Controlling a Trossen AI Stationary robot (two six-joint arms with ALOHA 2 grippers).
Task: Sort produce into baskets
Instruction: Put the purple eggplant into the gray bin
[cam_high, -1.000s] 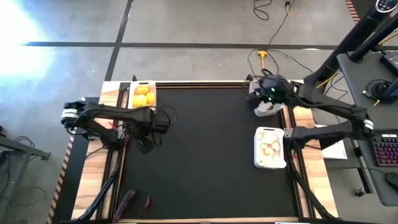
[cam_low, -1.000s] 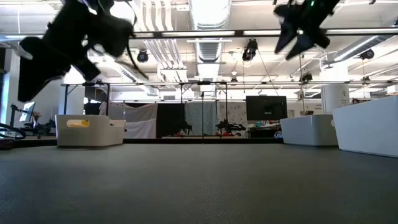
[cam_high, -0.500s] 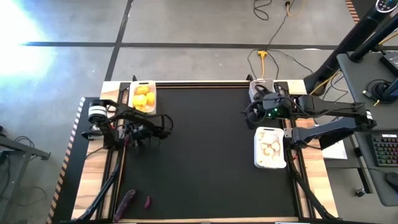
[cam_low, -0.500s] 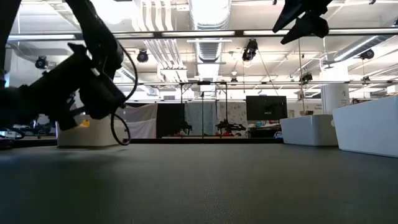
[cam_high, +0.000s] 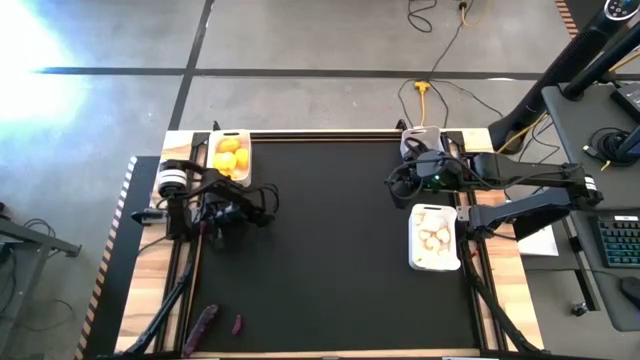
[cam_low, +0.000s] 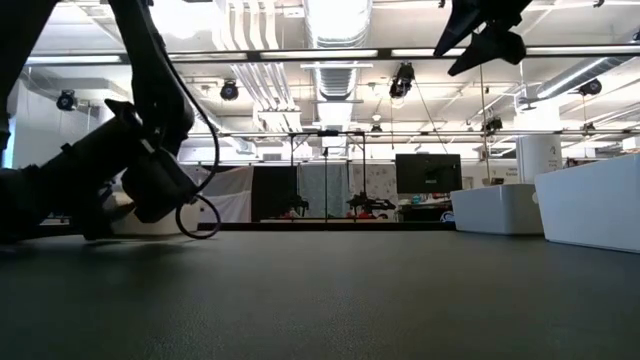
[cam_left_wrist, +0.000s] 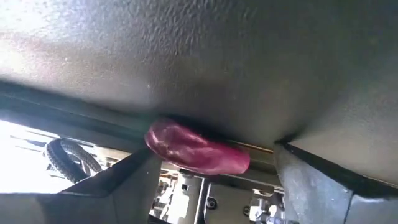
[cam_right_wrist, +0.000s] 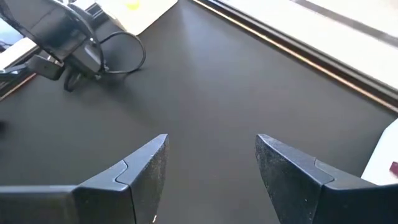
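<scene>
My left gripper (cam_high: 226, 216) is low at the table's left edge, open. In its wrist view a dark purple eggplant piece (cam_left_wrist: 193, 149) lies on the rim of the black mat between and just ahead of the two fingers; I see no touch. My right gripper (cam_right_wrist: 211, 146) hangs open and empty high above the far right of the mat. One basket (cam_high: 231, 156) with yellow fruits stands far left, one (cam_high: 435, 240) with white garlic at the right edge. A third basket (cam_high: 420, 138) is partly under the right arm. Two more eggplant pieces (cam_high: 203, 325) lie near left.
The black mat (cam_high: 330, 250) fills the table between wooden side strips. Rails and cables run along the left edge under my left arm (cam_low: 120, 180). In the low view two baskets (cam_low: 497, 210) stand at the right.
My left gripper has come down from well above the mat to just over the table's left edge, drawing back toward that edge and tipping. My right gripper has swung off the far right basket a little toward the mat's middle, staying high.
</scene>
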